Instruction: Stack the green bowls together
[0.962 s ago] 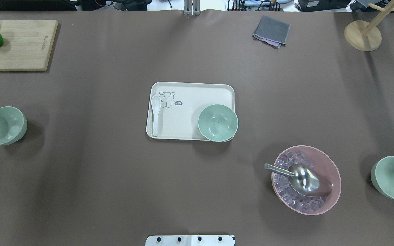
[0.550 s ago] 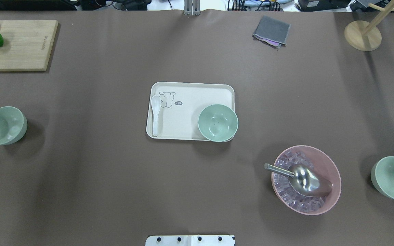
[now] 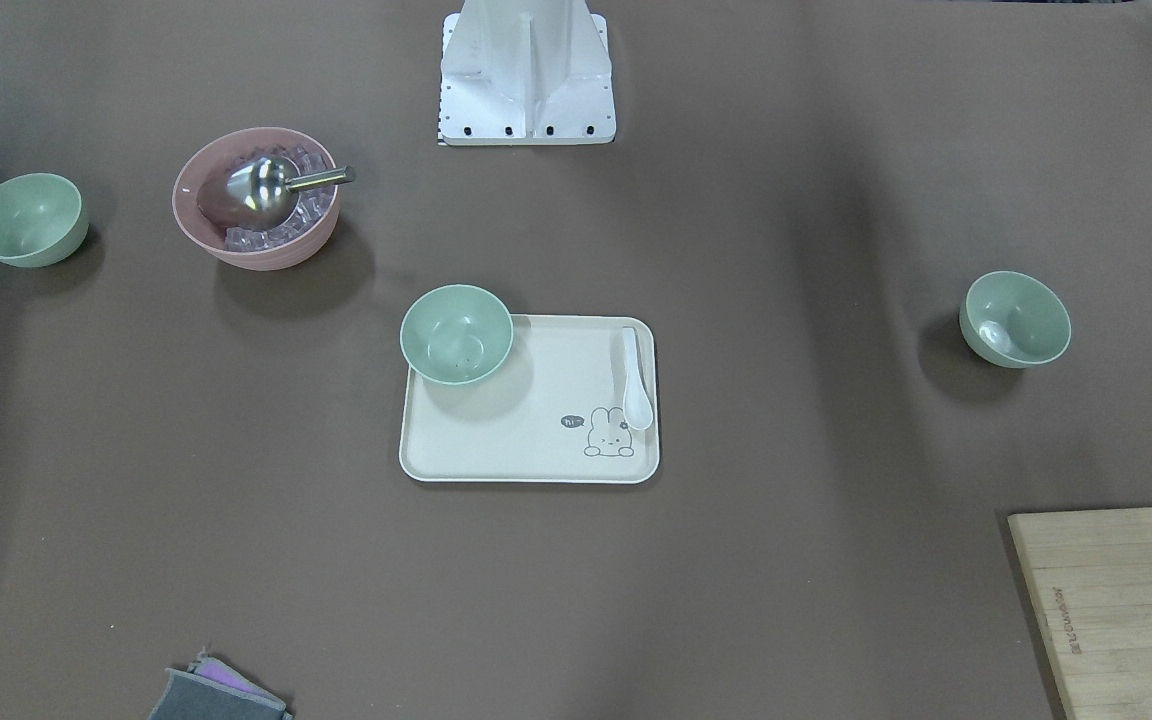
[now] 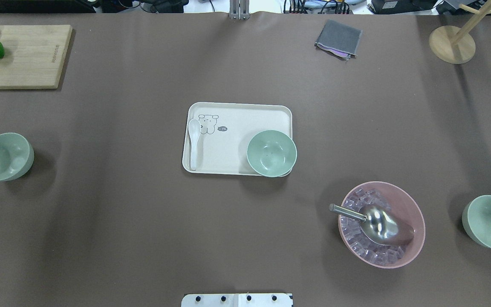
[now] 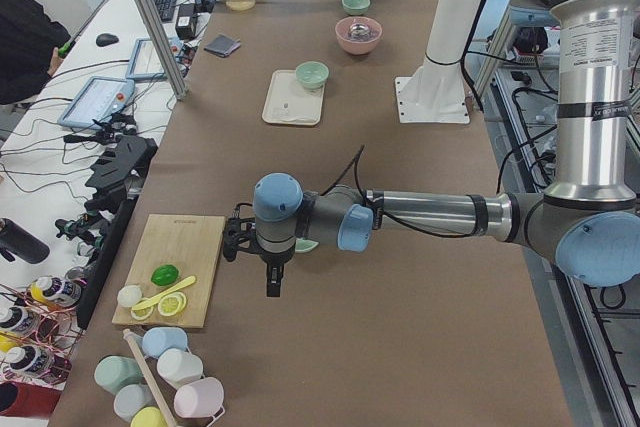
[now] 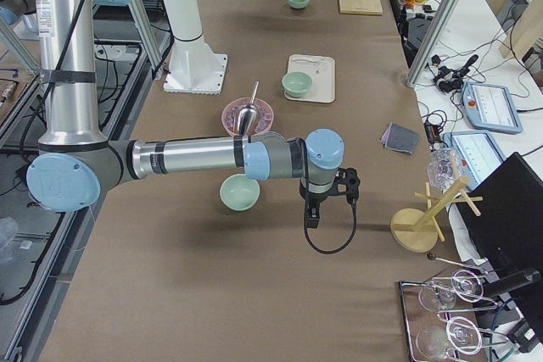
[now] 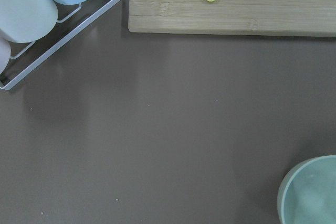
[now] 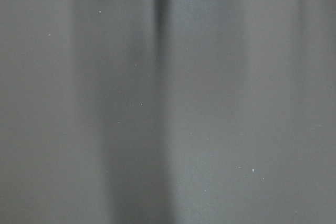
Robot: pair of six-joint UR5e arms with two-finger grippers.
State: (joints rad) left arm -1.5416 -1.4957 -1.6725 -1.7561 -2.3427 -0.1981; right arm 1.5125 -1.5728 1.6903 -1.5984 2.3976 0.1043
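Green bowls (image 4: 271,153) (image 4: 4,156) (image 4: 490,221) are sitting well apart (one on the tray (image 4: 245,123)); left tool (image 5: 273,287) and right tool (image 6: 310,218) are hovering; cannot tell whether spread.

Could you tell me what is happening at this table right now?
The robot is to stack three green bowls, and none is stacked yet. The tray bowl sits in a corner of the tray. The left bowl and right bowl stand far apart near the table's ends. Each arm reaches out by its end bowl, the left gripper and right gripper just past them. No bowl is held.
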